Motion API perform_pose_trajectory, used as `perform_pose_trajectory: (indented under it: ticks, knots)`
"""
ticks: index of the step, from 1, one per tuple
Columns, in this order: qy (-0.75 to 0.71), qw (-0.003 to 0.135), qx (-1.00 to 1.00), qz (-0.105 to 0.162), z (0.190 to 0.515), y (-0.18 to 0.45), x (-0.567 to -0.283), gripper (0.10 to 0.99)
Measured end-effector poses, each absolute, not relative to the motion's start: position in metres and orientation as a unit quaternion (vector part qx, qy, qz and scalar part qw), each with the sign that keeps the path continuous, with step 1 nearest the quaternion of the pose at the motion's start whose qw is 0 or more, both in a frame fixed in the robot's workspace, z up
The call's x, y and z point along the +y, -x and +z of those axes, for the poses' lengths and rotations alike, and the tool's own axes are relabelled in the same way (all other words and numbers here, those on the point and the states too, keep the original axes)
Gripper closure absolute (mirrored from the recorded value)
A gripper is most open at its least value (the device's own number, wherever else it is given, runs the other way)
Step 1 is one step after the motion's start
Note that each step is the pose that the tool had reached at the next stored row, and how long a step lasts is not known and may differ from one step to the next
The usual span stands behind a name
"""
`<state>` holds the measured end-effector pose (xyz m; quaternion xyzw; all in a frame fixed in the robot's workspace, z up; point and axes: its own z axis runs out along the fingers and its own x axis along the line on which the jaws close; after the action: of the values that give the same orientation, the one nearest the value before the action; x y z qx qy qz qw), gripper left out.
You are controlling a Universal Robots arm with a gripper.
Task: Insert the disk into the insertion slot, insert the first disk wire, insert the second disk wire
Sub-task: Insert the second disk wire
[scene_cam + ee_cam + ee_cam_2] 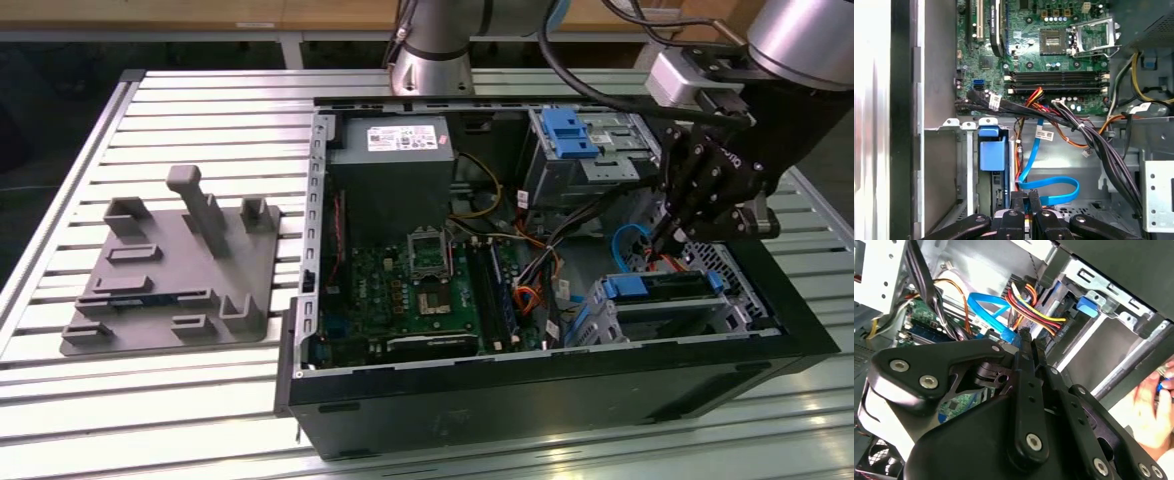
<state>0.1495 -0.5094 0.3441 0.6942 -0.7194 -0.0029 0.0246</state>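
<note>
- Gripper (1026, 200) down inside the computer case (534, 395), fingers nearly shut, pinching the plug end of the flat blue cable (1054, 187).
- Cable looped just beyond the fingertips, away from the disk (657, 290).
- Disk already seated in the insertion slot (727, 305), just beside the fingertips in the first wrist view, blue carrier tab (991, 152) facing the case interior.
- Disk's long axis along the slot, connector edge toward the gripper; exact socket hidden.
- Red, yellow and black wires (1031, 302) bunched next to the disk.
- Beyond the slot, motherboard (1054, 50).
- Farther off, grey fixture (174, 270) on the table outside the case.
</note>
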Motion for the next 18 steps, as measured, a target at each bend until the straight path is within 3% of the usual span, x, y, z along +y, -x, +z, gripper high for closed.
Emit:
perform_pose_trajectory:
  ticks: [5,18]
  knots:
    - [-0.695,0.009,-0.719,-0.019,0.3430,-0.1495,-0.5149,0.925]
    - [-0.707,0.009,-0.706,-0.019,0.3420,-0.1507,-0.5156,0.925]
